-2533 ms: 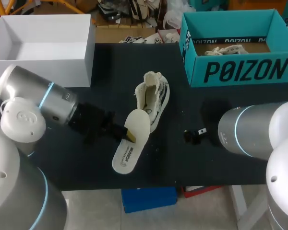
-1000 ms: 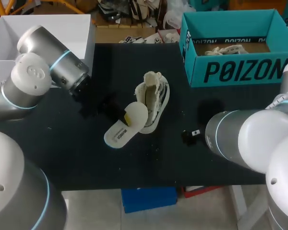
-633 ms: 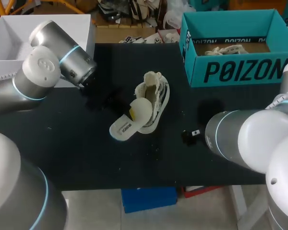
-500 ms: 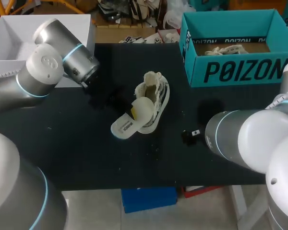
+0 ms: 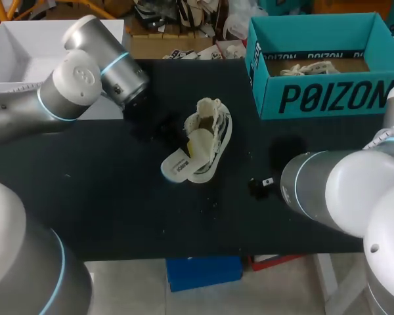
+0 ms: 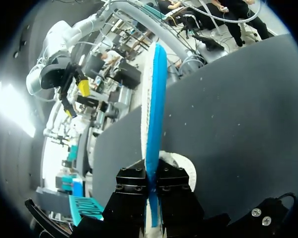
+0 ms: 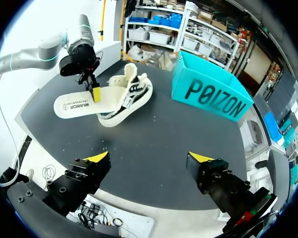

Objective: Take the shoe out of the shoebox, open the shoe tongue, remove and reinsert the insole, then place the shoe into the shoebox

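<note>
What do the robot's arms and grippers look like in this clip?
The left arm and right arm: silver-grey cylindrical links, rounded white joint caps, thin light-blue rings. The left gripper and right gripper: black blocky bodies with visible screws, two fingers tipped bright yellow.

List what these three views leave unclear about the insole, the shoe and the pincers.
Left wrist view: shoe mostly behind left pincer and the edge-on insole.
Head, right wrist views: the insole's front end, hidden inside the shoe.
Head view: right pincer, largely under its own arm.
Right wrist view: shoebox's inside, behind its front wall.
</note>
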### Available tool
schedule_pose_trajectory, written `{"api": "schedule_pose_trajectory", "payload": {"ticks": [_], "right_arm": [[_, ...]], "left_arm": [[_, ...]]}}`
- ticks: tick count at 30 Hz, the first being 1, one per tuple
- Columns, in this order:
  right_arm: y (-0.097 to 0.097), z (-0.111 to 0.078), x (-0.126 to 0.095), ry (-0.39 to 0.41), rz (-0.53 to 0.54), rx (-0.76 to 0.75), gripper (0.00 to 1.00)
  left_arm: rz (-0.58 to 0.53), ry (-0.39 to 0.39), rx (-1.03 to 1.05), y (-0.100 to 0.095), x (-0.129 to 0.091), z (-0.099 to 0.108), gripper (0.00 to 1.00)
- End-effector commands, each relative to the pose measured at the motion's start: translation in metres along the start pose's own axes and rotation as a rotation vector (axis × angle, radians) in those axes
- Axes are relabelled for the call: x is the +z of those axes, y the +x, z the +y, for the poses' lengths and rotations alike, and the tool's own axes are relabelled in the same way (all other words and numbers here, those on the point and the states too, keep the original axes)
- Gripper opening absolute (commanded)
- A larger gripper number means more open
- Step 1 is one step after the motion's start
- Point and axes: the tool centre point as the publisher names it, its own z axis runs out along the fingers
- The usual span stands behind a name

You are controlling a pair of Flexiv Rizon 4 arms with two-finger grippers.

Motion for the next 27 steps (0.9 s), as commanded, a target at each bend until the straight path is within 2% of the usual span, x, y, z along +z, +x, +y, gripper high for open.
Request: {"api": "schedule_pose_trajectory", "payload": {"ticks": [1,13,14,15,16,18,20,27], "right_arm": [[0.003,0.0,0.001,-0.001,-0.006,0.002,1.0],[0.003,0.0,0.001,-0.001,-0.006,0.002,1.0],[0.003,0.0,0.001,-0.001,-0.006,0.002,1.0],[0.003,0.0,0.001,-0.001,-0.006,0.002,1.0],[0.003,0.0,0.001,-0.001,-0.006,0.002,1.0],[0.003,0.0,0.001,-0.001,-0.006,0.002,1.0],[0.003,0.0,0.001,-0.001,-0.006,0.002,1.0],[0.003,0.0,0.001,-0.001,-0.006,0.002,1.0]], "left_arm": [[0.01,0.006,-0.002,-0.002,0.005,0.013,0.0],[0.051,-0.042,-0.016,-0.01,0.003,0.045,0.0],[0.057,-0.045,-0.016,-0.01,0.003,0.046,0.3],[0.058,-0.045,-0.014,-0.012,0.003,0.046,0.47],[0.059,-0.044,-0.013,-0.013,0.001,0.045,0.49],[0.06,-0.045,-0.012,-0.015,0.0,0.042,0.68],[0.068,-0.037,-0.004,-0.016,-0.001,0.034,0.82],[0.102,-0.019,0.016,-0.015,-0.003,0.001,0.79]]}}
